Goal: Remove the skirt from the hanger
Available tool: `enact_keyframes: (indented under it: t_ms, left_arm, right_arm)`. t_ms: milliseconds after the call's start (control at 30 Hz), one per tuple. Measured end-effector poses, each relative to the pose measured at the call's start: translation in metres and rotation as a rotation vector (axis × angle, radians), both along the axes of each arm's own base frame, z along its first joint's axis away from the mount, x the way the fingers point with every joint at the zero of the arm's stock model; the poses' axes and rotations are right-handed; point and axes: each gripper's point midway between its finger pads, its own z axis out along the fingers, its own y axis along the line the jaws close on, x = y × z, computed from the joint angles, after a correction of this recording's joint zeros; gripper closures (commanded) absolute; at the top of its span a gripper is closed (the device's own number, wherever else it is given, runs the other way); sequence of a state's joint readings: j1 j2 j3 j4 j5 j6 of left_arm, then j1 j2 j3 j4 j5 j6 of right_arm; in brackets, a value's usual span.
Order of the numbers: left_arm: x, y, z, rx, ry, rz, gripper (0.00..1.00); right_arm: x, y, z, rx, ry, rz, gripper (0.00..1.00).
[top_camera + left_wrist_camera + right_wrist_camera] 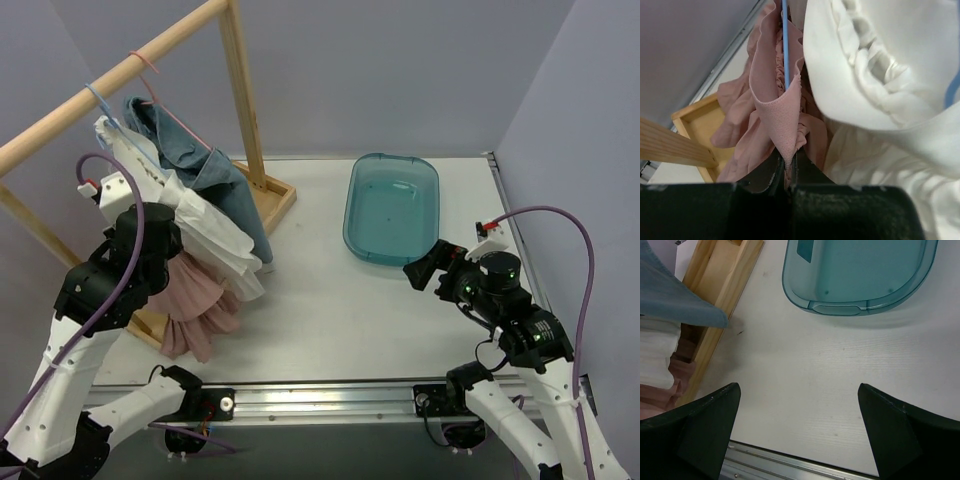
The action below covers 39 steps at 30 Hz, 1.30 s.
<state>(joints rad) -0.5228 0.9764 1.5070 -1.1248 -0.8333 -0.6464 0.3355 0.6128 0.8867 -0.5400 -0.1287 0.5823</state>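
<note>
On the counter (330,320), the wooden rack (243,100) fills the upper left of the top view. The pink skirt (775,115) hangs there, not off yet. The left hand (787,167) pinches its band tight. The right hand (797,430), low in its own view, is wide open and empty. The blue hanger (785,45) sits inside the skirt, so pulling it free is left to do.

White table (330,300) bearing teal tub (392,207) and wooden rack base (275,196).
</note>
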Motion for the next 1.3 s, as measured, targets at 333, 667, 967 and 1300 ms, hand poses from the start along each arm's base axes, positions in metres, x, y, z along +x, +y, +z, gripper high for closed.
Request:
enact_keyframes:
  t_ms: [333, 667, 967, 1300]
  left_arm:
    - [-0.038, -0.021, -0.032, -0.135, 0.074, -0.194, 0.98]
    - [-0.073, -0.094, -0.092, -0.282, 0.373, -0.585, 0.98]
    - [-0.113, -0.144, -0.095, -0.42, 0.482, -0.917, 0.98]
    - [-0.15, -0.194, -0.06, -0.512, 0.476, -1.299, 0.98]
  right_arm:
    - [0.003, 0.0, -0.004, -0.015, 0.018, 0.003, 0.0]
    - [0.025, 0.007, 0.004, -0.043, 0.029, 0.017, 0.0]
    - [0.048, 0.019, 0.0, -0.049, 0.051, 0.04, 0.0]
    - [0.065, 0.032, -0.005, -0.037, 0.052, 0.086, 0.02]
